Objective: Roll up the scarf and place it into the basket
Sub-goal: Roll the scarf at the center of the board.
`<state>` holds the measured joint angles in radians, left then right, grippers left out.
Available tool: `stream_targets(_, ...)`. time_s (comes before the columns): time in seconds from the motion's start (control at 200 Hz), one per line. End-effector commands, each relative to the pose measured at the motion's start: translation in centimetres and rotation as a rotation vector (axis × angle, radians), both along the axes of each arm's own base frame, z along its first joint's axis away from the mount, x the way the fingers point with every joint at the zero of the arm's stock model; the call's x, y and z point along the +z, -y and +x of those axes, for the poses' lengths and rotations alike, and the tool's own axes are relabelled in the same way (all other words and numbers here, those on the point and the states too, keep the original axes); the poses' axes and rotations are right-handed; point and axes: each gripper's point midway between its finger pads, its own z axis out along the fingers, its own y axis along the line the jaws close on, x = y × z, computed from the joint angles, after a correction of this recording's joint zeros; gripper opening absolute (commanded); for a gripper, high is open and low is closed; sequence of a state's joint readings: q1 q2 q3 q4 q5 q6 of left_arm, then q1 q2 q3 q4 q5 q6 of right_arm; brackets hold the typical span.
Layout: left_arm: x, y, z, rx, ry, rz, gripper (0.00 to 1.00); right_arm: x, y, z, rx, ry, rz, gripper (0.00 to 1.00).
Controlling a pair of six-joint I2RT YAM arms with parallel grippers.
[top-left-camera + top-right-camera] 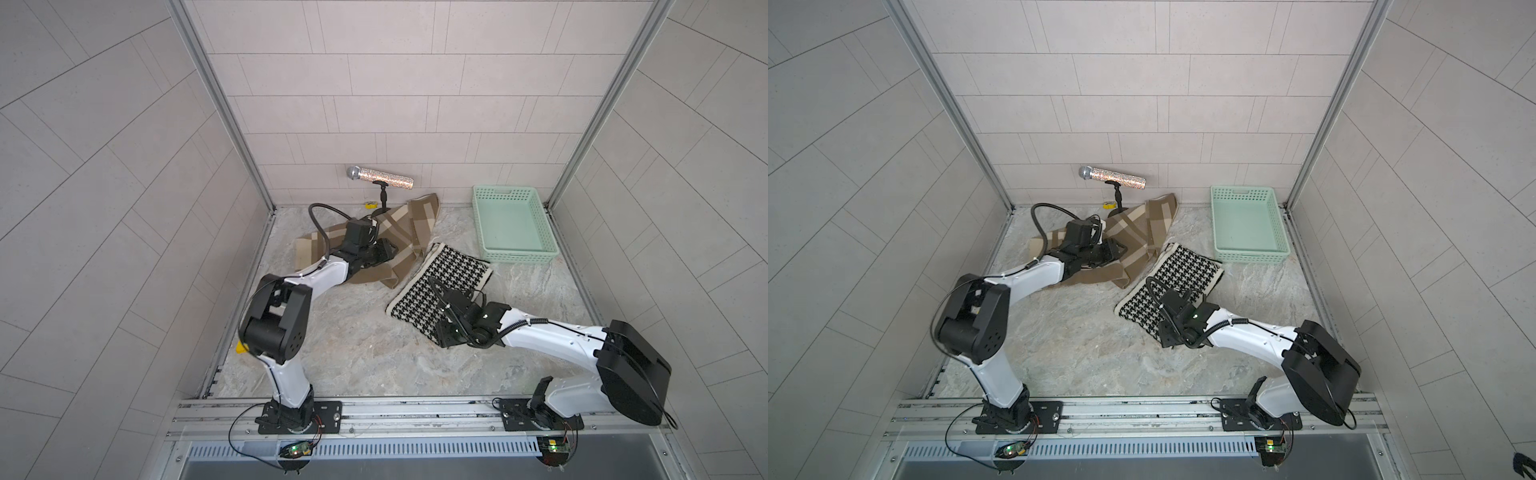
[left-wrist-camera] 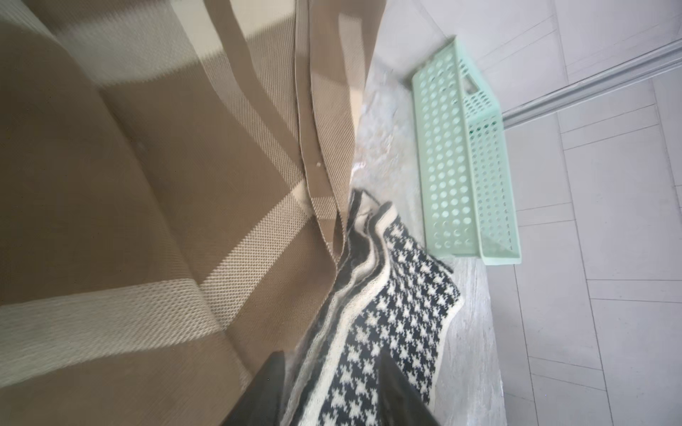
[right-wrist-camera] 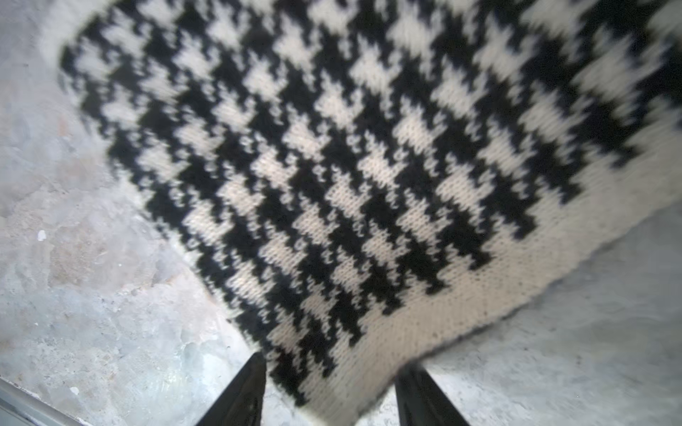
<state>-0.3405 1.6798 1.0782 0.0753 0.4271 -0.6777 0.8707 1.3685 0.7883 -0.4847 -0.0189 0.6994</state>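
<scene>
One tan scarf (image 1: 401, 226) touching houndstooth scarf (image 1: 451, 270), microphone (image 1: 382, 176)

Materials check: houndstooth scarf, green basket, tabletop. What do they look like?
Houndstooth scarf: knitted yarn, maybe wool or acrylic; V stitches visible, matte, fuzzy edge.
Basket: moulded plastic, smooth mint green, rows of round holes.
Tabletop: mottled grey marble look; real stone or printed surface, cannot tell.

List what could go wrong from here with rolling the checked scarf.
1. The left gripper, jaws open, straddles the checked scarf at its edge, right beside the tan scarf; closing may catch both.
2. The tan scarf lies against the foot of the microphone; dragging it could topple that.
3. The checked scarf is folded in layers; the right gripper, open at its corner, may pinch only the top one.
</scene>
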Motion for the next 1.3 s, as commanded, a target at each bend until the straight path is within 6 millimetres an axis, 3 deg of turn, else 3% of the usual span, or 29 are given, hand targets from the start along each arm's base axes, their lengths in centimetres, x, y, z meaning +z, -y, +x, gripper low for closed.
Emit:
stream_targets(0.0, 1.5, -4.0, -2.3, 0.122, 0.052, 0.119, 0.59, 2.4, 2.8, 0.3, 0.070, 0.152, -0.236, 0.63)
stream_targets(0.095, 2.1, -7.9, -4.6, 0.270, 0.092, 0.186, 0.78, 3.5, 2.0, 0.2, 0.173, 0.238, -0.343, 0.65)
stream_targets(0.155, 2.6, -10.0, -5.9, 0.361, 0.124, 0.199, 1.00, 3.6, 1.1, 0.0, 0.245, 0.281, -0.417, 0.67)
stream_targets(0.3, 3.5, -14.9, -9.2, 0.528, 0.170, 0.301, 1.00, 3.1, -0.9, -0.7, 0.400, 0.330, -0.601, 0.73)
stream_targets(0.435, 4.5, -17.5, -11.2, 0.588, 0.214, 0.410, 1.00, 2.0, -2.8, -0.7, 0.496, 0.365, -0.723, 0.75)
stream_targets(0.6, 4.3, -18.5, -12.2, 0.614, 0.224, 0.437, 1.00, 0.4, -4.3, 0.1, 0.546, 0.388, -0.835, 0.75)
stream_targets(0.801, 3.7, -18.3, -12.2, 0.611, 0.201, 0.428, 1.00, -1.6, -3.5, 2.0, 0.515, 0.374, -0.947, 0.77)
stream_targets(0.891, 3.5, -18.2, -12.1, 0.608, 0.194, 0.423, 1.00, -2.7, -3.0, 2.6, 0.499, 0.343, -0.955, 0.66)
stream_targets(1.046, 2.9, -18.4, -12.7, 0.603, 0.163, 0.439, 1.00, -3.0, -3.8, 2.7, 0.509, 0.295, -0.899, 0.20)
stream_targets(1.141, 2.0, -18.8, -13.6, 0.597, 0.125, 0.465, 1.00, -2.5, -5.5, 1.4, 0.528, 0.229, -0.754, 0.01)
stream_targets(1.291, 0.1, -18.3, -15.3, 0.531, 0.052, 0.479, 1.00, -0.6, -8.9, -1.6, 0.556, 0.116, -0.453, 0.00)
